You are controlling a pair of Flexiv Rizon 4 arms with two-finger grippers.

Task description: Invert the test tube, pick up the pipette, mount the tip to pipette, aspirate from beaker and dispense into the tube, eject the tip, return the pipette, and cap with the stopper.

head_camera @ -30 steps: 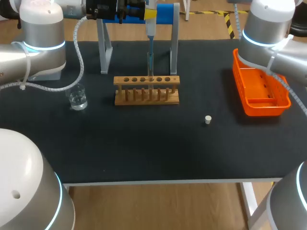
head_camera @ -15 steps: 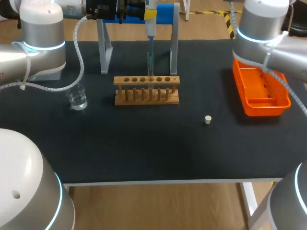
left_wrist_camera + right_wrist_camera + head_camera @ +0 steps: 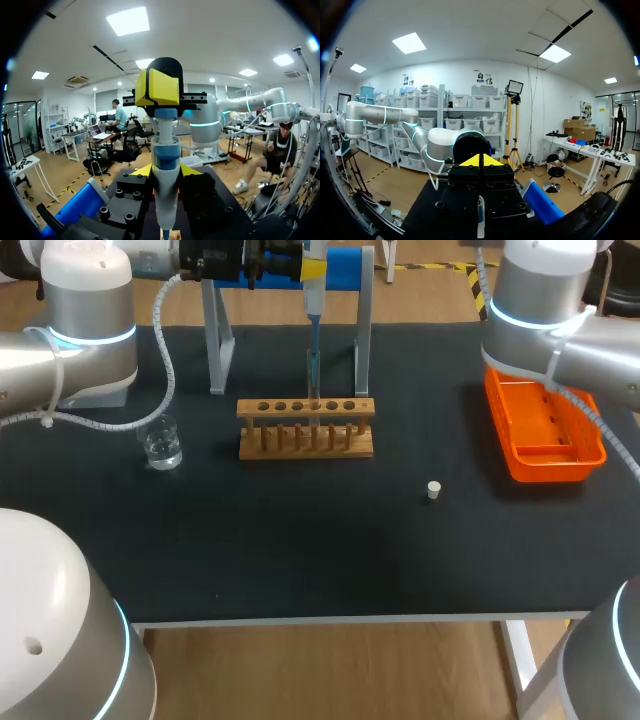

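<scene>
Black tabletop (image 3: 300, 560) carries everything I am watching. Far to the left stands a small glass beaker (image 3: 162, 445) with clear liquid in it, well apart from the wooden rack (image 3: 306, 430).

My left arm (image 3: 90, 310) comes in along the back edge, and its end effector (image 3: 285, 262) pinches the pipette (image 3: 313, 302) from both sides. From the left wrist camera I see the yellow tips on either side of the pipette's body, the end effector (image 3: 165, 172) clamped on it. The pipette hangs upright, and its thin blue tip (image 3: 313, 348) points down into the test tube (image 3: 313, 375). The tube stands upright in a hole right of the rack's middle. Just behind the rack is the pipette stand (image 3: 347, 265), a blue bar on grey legs.

Right of the rack, a small white stopper (image 3: 433, 490) lies alone on the tabletop. Further right sits an orange tray (image 3: 583, 465), near the tabletop's edge. My right arm (image 3: 540, 300) is raised above the tray's back end. From its wrist camera, the right end effector (image 3: 481, 161) has its yellow tips pressed together with nothing between them.
</scene>
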